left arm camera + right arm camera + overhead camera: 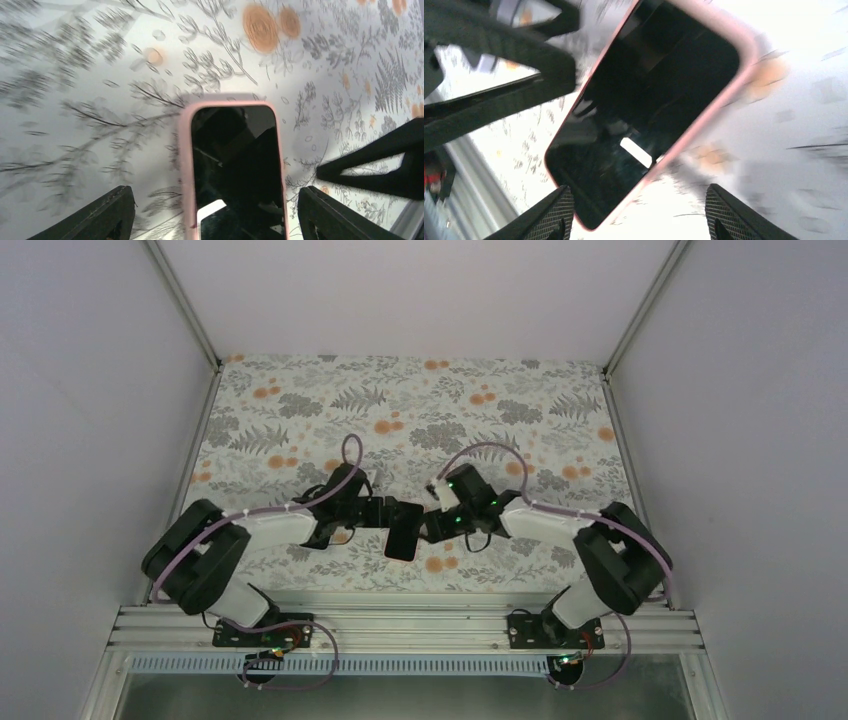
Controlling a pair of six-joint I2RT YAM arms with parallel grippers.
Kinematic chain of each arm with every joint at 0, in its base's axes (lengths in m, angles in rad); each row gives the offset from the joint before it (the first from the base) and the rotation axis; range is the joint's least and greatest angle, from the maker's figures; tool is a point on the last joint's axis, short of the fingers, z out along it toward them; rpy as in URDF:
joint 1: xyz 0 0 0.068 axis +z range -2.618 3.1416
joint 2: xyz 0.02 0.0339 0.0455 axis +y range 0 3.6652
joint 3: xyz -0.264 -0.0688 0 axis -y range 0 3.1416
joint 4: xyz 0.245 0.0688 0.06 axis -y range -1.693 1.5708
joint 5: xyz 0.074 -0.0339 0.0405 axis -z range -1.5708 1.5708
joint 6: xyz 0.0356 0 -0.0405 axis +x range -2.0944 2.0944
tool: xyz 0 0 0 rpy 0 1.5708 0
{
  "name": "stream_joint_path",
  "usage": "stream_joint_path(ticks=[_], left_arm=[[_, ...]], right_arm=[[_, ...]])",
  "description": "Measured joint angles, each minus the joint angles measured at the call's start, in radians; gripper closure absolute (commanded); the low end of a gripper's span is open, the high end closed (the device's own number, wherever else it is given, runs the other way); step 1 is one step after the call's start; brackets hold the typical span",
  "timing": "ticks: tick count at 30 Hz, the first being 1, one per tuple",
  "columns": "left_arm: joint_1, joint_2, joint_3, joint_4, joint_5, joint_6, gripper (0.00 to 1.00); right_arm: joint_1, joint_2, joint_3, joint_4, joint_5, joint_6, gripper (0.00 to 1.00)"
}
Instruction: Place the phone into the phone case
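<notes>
The phone lies face up on the floral tablecloth between my two grippers, its black screen framed by the pink phone case. In the left wrist view the screen has the pink case rim around its top and sides. My left gripper is open, its fingers standing apart on either side of the phone without touching it. In the right wrist view the phone lies diagonally with the case rim along its edge. My right gripper is open and empty just beside it.
The floral cloth covers the table, with white walls on three sides. A metal rail runs along the near edge. The right gripper's fingers show close at the right of the left wrist view.
</notes>
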Motion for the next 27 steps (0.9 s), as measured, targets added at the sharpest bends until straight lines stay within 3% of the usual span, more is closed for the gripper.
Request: stream_joint_path(ticks=[8, 12, 16, 27], left_arm=[[0.168, -0.232, 0.003, -0.173, -0.059, 0.068, 0.01], [0.287, -0.359, 0.003, -0.285, -0.106, 0.116, 0.00], [0.387, -0.428, -0.026, -0.342, -0.124, 0.132, 0.00], [0.418, -0.406, -0.102, -0.389, -0.189, 0.125, 0.00]], right_arm=[[-0.239, -0.256, 0.001, -0.090, 0.172, 0.003, 0.13], [-0.340, -0.402, 0.001, -0.139, 0.227, 0.011, 0.00], [-0.390, -0.557, 0.001, -0.190, 0.290, 0.015, 0.01], [-0.396, -0.841, 0.039, -0.347, 0.431, 0.020, 0.01]])
